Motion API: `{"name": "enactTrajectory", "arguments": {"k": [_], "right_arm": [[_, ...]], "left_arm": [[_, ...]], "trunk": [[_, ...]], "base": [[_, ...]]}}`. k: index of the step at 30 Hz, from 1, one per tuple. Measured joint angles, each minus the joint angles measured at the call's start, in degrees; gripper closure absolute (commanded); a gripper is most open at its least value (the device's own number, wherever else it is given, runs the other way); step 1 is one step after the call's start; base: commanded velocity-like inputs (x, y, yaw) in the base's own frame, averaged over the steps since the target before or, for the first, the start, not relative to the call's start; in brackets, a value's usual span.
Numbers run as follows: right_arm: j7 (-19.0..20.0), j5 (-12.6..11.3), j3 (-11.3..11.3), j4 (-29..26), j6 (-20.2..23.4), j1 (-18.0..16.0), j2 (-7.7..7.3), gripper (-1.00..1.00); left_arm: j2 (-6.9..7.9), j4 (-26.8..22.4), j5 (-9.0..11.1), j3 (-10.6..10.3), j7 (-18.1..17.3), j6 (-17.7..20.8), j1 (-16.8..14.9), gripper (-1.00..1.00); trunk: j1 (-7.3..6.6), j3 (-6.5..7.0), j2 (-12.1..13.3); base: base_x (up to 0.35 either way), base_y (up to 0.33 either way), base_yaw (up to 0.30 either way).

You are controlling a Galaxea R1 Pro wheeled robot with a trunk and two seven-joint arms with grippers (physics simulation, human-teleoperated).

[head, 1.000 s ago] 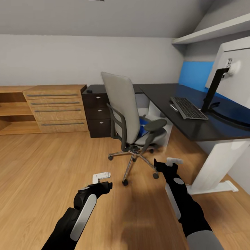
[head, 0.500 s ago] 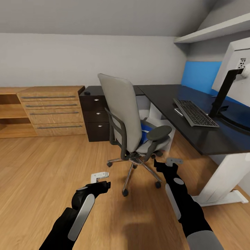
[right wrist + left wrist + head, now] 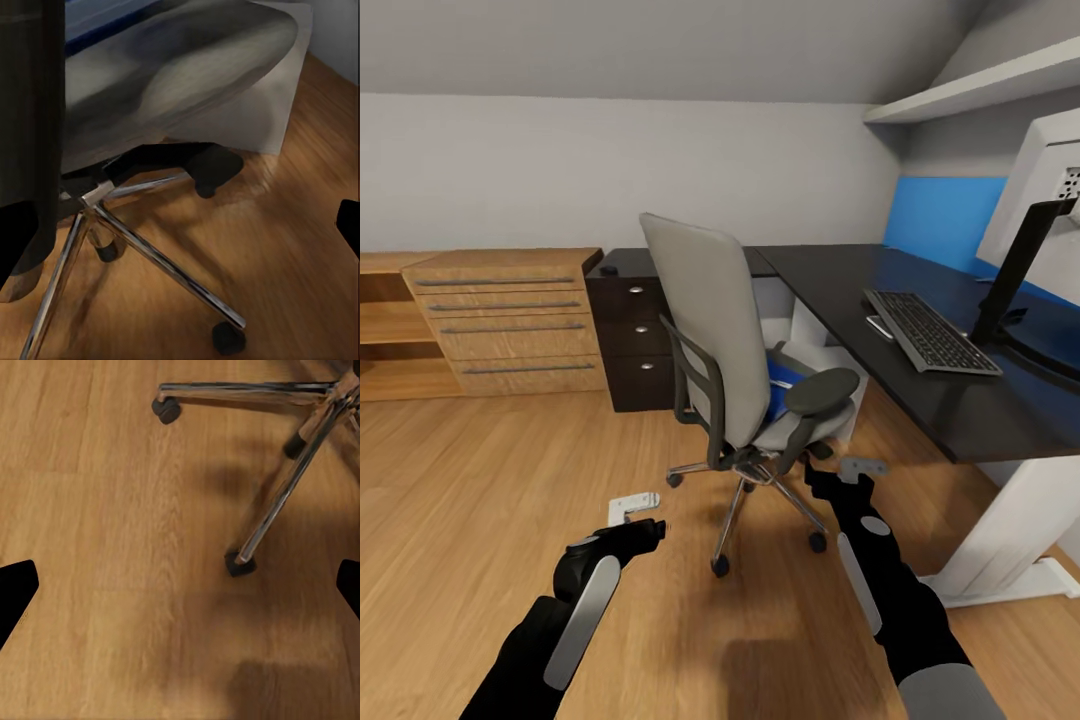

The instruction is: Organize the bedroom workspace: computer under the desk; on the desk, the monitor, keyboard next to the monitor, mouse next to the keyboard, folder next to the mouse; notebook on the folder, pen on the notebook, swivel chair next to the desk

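The grey swivel chair (image 3: 710, 320) stands on the plank floor in front of the black desk (image 3: 830, 270), its back turned to me. A blue folder (image 3: 784, 376) lies on its seat. On the desk sit the dark keyboard (image 3: 932, 333) and the monitor (image 3: 1050, 170), white back toward me. A small dark mouse (image 3: 609, 268) rests on the desk's far left end. My left gripper (image 3: 635, 505) hangs open over the floor left of the chair's chrome base (image 3: 292, 480). My right gripper (image 3: 862, 466) is open beside the chair, low near its seat (image 3: 172, 82).
A light wood drawer unit (image 3: 510, 320) with open shelves stands along the back wall at left. Black drawers (image 3: 628, 340) form the desk's left end, and a pale box (image 3: 247, 105) sits under the desk behind the chair. A white desk foot (image 3: 1010, 580) juts out at right.
The whole view has shifted: the camera has come closer to the chair and desk, which look larger. Both arms keep about the same pose, grippers still open.
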Motion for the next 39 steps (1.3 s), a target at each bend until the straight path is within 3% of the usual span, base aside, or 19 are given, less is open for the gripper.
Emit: {"name": "enactTrajectory", "arguments": {"k": [4, 6, 9, 18, 39], "right_arm": [[-0.3, 0.0, -0.4, 3.0, -2.0, 0.0, -0.73, -1.00], [-0.5, -0.1, -1.0, 5.1, -3.3, 0.0, -1.22, -1.00], [-0.6, -0.1, -1.2, 5.9, -4.5, 0.0, -1.39, -1.00], [-0.6, 0.0, -1.4, 6.4, -5.7, 0.0, -1.50, -1.00], [-0.6, 0.0, -1.4, 6.2, -8.3, 0.0, -2.44, -1.00]], "left_arm": [[0.33, -0.1, 0.1, 4.2, 0.0, -0.3, 0.0, -1.00], [0.31, -0.8, 0.2, 9.9, -0.2, -0.3, 0.0, -1.00], [0.33, -1.4, 0.8, 12.3, -0.3, -0.4, 0.0, -1.00], [0.36, -1.6, 1.4, 13.8, -0.4, -0.4, 0.0, -1.00], [0.25, -1.6, 1.4, 13.7, -0.5, -0.2, 0.0, -1.00]], "trunk": [[0.00, 0.00, 0.0], [0.00, 0.00, 0.0], [0.00, 0.00, 0.0], [0.00, 0.00, 0.0], [0.00, 0.00, 0.0]], "base": [[0.009, 0.000, 0.000], [0.002, 0.000, 0.000], [0.028, 0.000, 0.000], [0.123, 0.000, 0.000], [0.111, 0.000, 0.000]]}}
